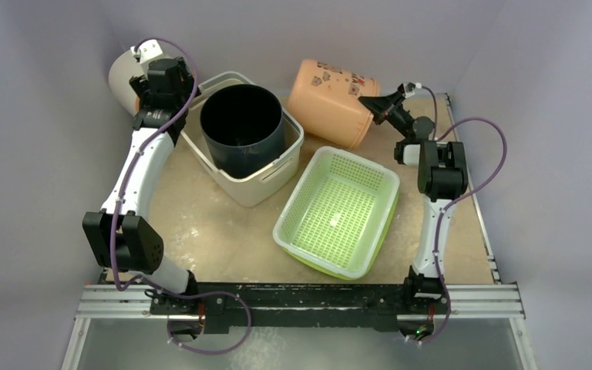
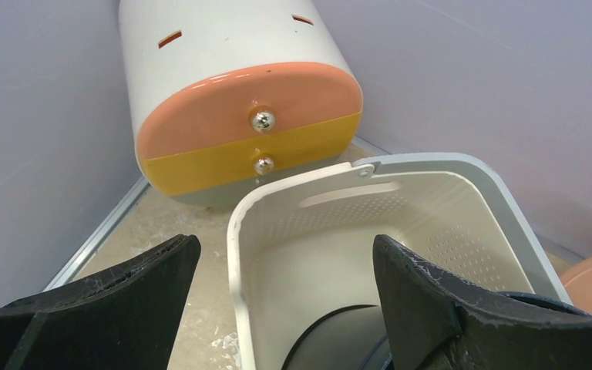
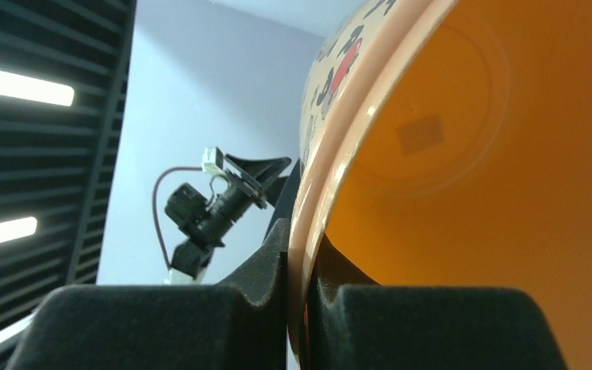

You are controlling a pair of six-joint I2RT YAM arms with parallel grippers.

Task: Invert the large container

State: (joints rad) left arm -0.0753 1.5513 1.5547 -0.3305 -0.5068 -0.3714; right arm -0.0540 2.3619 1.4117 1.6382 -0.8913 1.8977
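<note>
A cream-beige basket (image 1: 266, 181) stands upright at the left-centre with a black round bucket (image 1: 240, 127) inside it. In the left wrist view its rim (image 2: 235, 231) runs beyond my fingers. My left gripper (image 1: 181, 108), also in the left wrist view (image 2: 285, 254), is open over the basket's back-left corner. Both fingers are up in the air, neither touching it. My right gripper (image 1: 371, 104) is shut on the rim of the large container, an orange patterned bin (image 1: 331, 100), which lies tilted on its side at the back. In the right wrist view the gripper (image 3: 301, 254) pinches that rim (image 3: 316, 193).
A white cylinder with an orange and yellow end (image 2: 239, 100) lies in the back-left corner (image 1: 122, 77). A white perforated basket (image 1: 339, 204) sits inside a lime-green tub (image 1: 381, 239) at the right-centre. Walls enclose the left, back and right sides.
</note>
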